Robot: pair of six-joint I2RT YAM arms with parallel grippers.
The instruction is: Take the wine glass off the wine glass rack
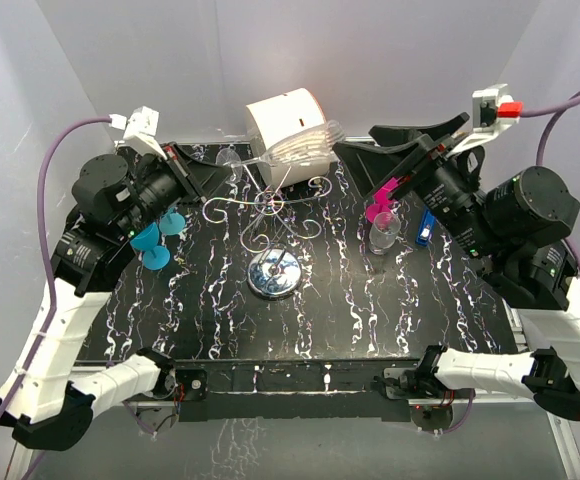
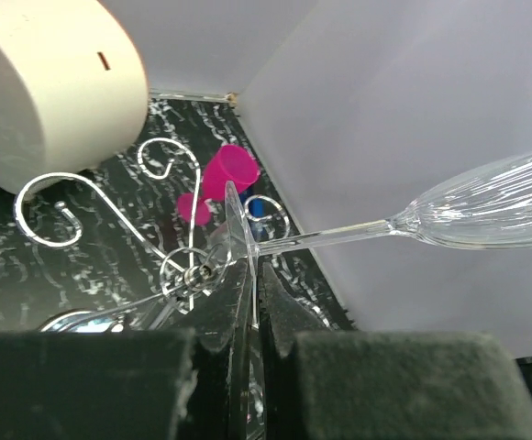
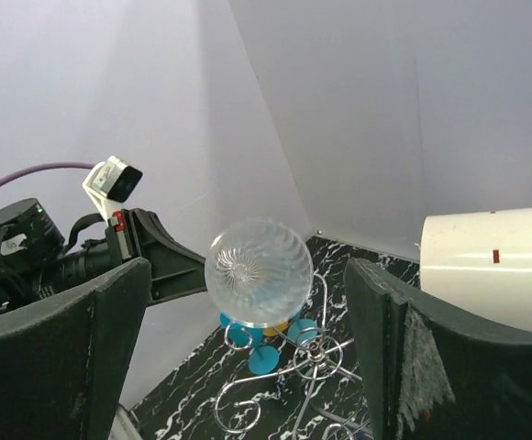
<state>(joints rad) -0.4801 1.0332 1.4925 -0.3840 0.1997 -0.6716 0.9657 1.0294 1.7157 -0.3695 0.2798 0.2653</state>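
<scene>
Jaws of the left gripper point(image 2: 250, 307) are clenched on the thin round foot of the wine glass point(image 2: 486, 211), which shows edge-on between the two dark pads, while the jaws of the right gripper point(image 3: 248, 270) stand released and wide apart, with nothing between them. Both arms reach in over the desk point(image 1: 370, 320), a black slab veined with white. At its far edge lies the white drum point(image 1: 285, 120) on its side; its only marks are a short dark slot on the curved side and an orange rim. Just in front of the drum stands the wine glass rack point(image 1: 270, 240), its silver scroll arms curling out from a central stem above the round chrome base point(image 1: 274, 274). The wine glass is held nearly level above the far scrolls, foot toward the left arm, stem running right, ribbed clear bowl in front of the drum; in the right wrist view the bowl faces the camera end-on. Whether the foot touches a scroll cannot be told. Cyan goblets point(image 1: 155, 242) cluster by the left arm. Near the right gripper are magenta pieces point(image 1: 378, 205), a clear cup point(image 1: 383, 237) and a small blue object point(image 1: 423, 230).
</scene>
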